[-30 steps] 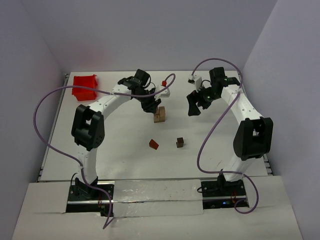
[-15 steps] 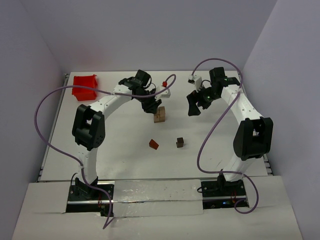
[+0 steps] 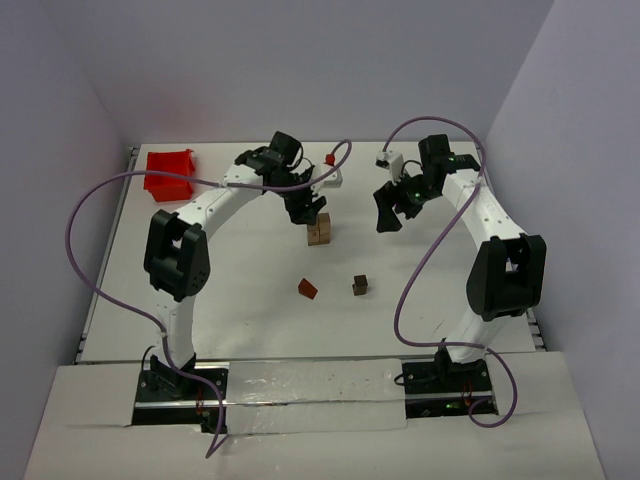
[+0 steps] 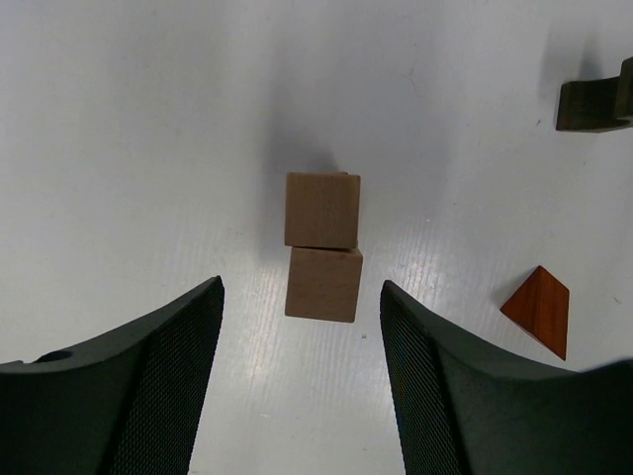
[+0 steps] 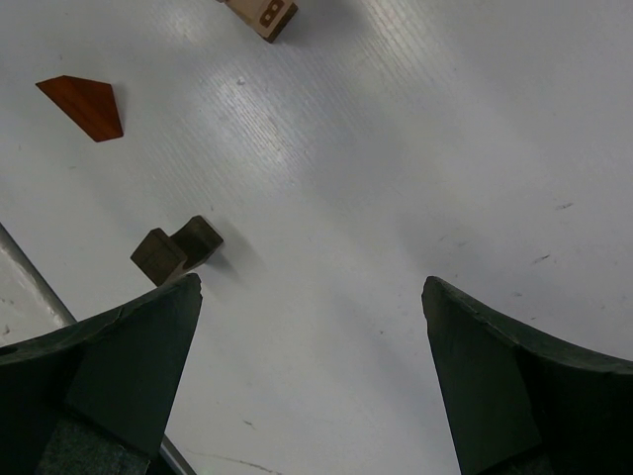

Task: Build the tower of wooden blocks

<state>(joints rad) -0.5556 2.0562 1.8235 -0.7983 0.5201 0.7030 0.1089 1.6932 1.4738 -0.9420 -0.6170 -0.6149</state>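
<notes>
Left gripper (image 4: 300,297) is apart and empty, hanging right over the wood block tower (image 4: 322,213). The tower is two tan cubes, side by side, below and between the fingers (image 4: 148,376), touching neither. My read: placement is done, and the step now is clearing out and fetching the next piece.

- Go straight up first. Any sideways move while the fingers flank the tower risks clipping a cube. Keep them spread until they're above it.
- In the wrist view the two cubes look slightly out of line. Could be viewing angle, can't tell. If it's real, centre the next piece over the pair, not on one cube.
- Next piece: dark brown block (image 4: 593,99), ahead of the gripper and off to the right in its view.
- The wedge (image 4: 539,309) lies just outside the finger on that side, so it's closer. Its sloped face probably won't carry anything, so I'd save it for the cap.
- Right gripper (image 5: 312,287) is wide apart and empty, hovering over bare tabletop (image 5: 396,148). The dark block sits just ahead of the finger on the left of its view, with the wedge further out that way. Arguably the better arm for that pick.
- Grip on two flat parallel faces, square to the cube. Lower slowly and let go only once it rests flat.
</notes>
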